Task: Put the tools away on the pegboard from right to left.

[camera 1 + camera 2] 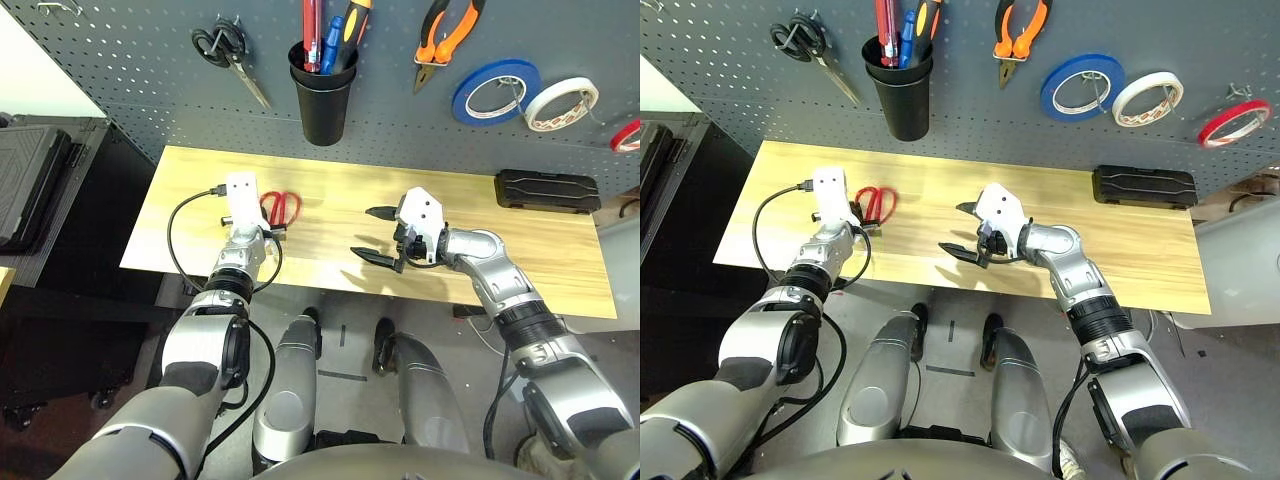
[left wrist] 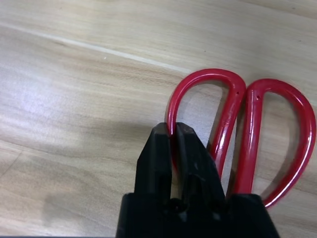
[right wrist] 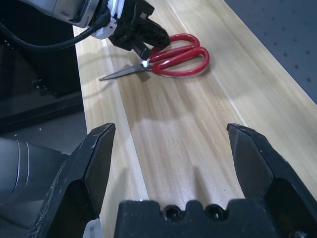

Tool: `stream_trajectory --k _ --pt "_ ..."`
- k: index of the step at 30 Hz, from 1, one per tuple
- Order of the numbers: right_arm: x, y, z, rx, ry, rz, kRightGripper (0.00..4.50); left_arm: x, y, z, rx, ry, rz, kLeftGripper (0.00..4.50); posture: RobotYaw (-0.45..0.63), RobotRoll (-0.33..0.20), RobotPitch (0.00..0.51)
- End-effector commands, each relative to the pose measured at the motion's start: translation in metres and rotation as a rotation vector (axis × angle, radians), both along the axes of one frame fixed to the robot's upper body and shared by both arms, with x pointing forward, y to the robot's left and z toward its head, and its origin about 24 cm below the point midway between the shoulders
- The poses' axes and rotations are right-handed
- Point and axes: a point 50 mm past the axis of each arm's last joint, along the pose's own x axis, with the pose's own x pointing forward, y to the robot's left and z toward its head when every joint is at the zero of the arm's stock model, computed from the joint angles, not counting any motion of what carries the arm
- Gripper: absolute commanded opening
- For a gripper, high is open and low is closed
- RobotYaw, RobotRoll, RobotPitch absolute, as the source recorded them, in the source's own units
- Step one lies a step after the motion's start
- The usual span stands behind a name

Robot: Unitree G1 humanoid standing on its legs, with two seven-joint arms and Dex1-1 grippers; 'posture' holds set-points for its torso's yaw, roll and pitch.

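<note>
Left gripper (image 2: 174, 136) pressed together, pinching one red loop handle of the red-handled steel scissors (image 3: 171, 58), which lie flat on the pale wooden tabletop (image 1: 330, 215) at its 9 o'clock side, blades toward the near edge. Grip on the handle likely so a loop stays free for a hook. Right gripper (image 3: 171, 148) spread wide, empty, hovering mid-table. Dark grey perforated pegboard (image 1: 130, 80) at 12 o'clock already carries the orange-and-black pliers (image 1: 445, 35), and the thin red tape ring (image 1: 1235, 122) at 2 o'clock; scissors look last.
</note>
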Motion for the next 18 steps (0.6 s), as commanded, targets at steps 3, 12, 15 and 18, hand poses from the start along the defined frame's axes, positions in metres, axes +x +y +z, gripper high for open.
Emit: stream_trajectory --k 3,12,15,18 --pt "-0.002 0.0 -0.003 -0.002 0.001 0.022 4.5 -0.014 -0.002 -0.02 -0.075 0.061 0.045 0.02 0.27 0.0 0.336" --pt "0.008 -0.003 0.01 0.047 -0.057 0.022 4.5 -0.019 -0.007 0.029 -0.261 -0.295 0.035 0.02 0.3 0.0 0.315" --pt "0.012 -0.006 0.016 0.066 -0.07 0.015 4.5 -0.029 -0.006 0.039 -0.29 -0.373 0.019 0.02 0.31 0.0 0.309" --pt "0.014 -0.01 0.021 0.084 -0.08 0.016 4.5 -0.039 -0.004 0.049 -0.312 -0.44 0.002 0.02 0.31 0.0 0.306"
